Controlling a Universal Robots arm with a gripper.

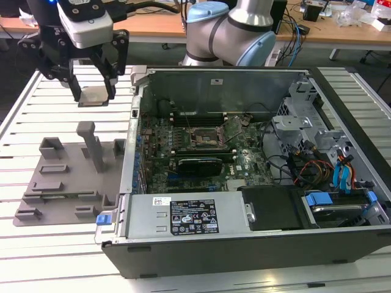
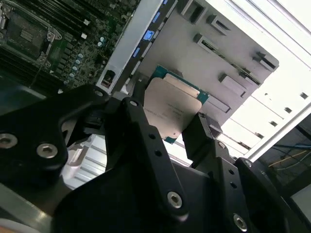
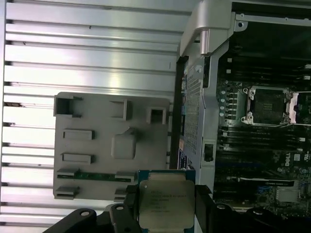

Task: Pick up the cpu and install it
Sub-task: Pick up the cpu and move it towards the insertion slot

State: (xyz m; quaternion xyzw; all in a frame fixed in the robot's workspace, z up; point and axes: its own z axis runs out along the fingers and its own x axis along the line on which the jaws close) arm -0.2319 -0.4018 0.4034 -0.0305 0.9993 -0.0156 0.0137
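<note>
End effector: I see it (image 1: 95, 91) in the upper left of the exterior frame, clamped on the cpu (image 1: 94, 97).
Cpu: held in the air, clear of the grey fixture tray (image 1: 61, 183) on the bench (image 1: 36, 110).
Socket: I read it (image 1: 203, 138) mid-frame inside the case (image 1: 183, 256), well apart from the cpu.

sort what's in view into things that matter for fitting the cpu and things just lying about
For the job:
cpu, held in the jaws above the table
open socket
computer case

Just lying about:
grey tray on the table
power supply
desk behind, with cables
</note>
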